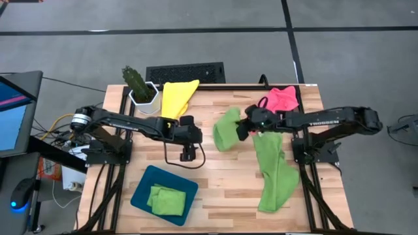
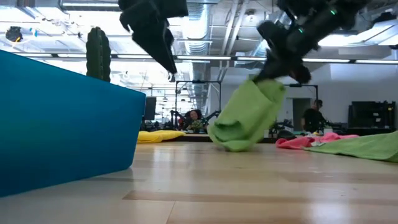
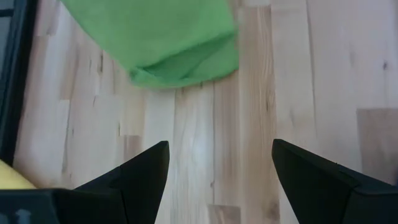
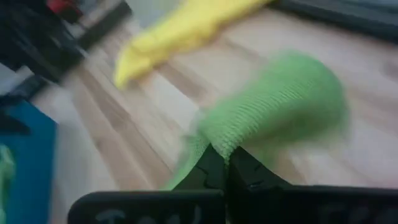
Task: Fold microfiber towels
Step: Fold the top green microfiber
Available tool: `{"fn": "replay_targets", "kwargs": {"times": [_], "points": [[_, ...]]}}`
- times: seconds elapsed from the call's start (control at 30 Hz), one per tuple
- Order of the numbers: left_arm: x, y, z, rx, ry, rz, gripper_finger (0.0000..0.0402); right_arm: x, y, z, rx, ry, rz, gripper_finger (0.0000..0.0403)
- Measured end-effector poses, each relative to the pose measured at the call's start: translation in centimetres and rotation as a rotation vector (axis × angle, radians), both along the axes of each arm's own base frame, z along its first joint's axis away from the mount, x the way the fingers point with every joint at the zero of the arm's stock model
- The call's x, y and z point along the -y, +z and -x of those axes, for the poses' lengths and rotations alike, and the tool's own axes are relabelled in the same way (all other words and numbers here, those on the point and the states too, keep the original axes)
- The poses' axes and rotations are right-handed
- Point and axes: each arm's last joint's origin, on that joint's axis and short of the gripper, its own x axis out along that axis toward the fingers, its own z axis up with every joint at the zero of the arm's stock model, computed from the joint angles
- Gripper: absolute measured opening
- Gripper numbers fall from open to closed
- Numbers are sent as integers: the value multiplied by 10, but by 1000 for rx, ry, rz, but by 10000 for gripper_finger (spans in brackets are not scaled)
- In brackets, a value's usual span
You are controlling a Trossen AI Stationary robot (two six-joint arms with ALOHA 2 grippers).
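A lime green towel (image 1: 226, 129) hangs bunched at mid-table, with my right gripper (image 1: 244, 126) shut on it; the low view shows the same towel (image 2: 247, 117) below that gripper (image 2: 275, 70). My left gripper (image 1: 189, 155) hovers open to the towel's left, above bare wood; its wrist view shows its fingers apart (image 3: 221, 171) and the towel (image 3: 168, 43) ahead. A second green towel (image 1: 274, 171) lies stretched out on the table's right side. A pink towel (image 1: 282, 98) and a yellow towel (image 1: 177, 96) lie at the far edge. My right gripper pinches a gathered bit of the green towel's upper end (image 4: 219, 142) between its two shut fingers. It comes slanting down from the table's right side. The towel hangs bunched below the fingers, and its lower folded end (image 2: 235, 144) reaches down to the table top.
A dark teal tray (image 1: 145, 185) at the near left holds a folded green towel (image 1: 166, 199). A cactus in a white pot (image 1: 138, 86) and a black keyboard (image 1: 186, 72) stand at the far edge. Bare wood lies between the tray and the long green towel.
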Motion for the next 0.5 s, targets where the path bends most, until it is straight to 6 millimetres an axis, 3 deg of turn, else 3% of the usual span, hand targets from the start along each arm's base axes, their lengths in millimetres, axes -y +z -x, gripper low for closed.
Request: {"fn": "replay_targets", "kwargs": {"times": [0.33,0.5], "points": [[2,45,40,121,60,44,277,-4,52,-80,146,146,162,16],[-1,67,60,216,123,43,277,4,77,-101,191,154,319,13]]}}
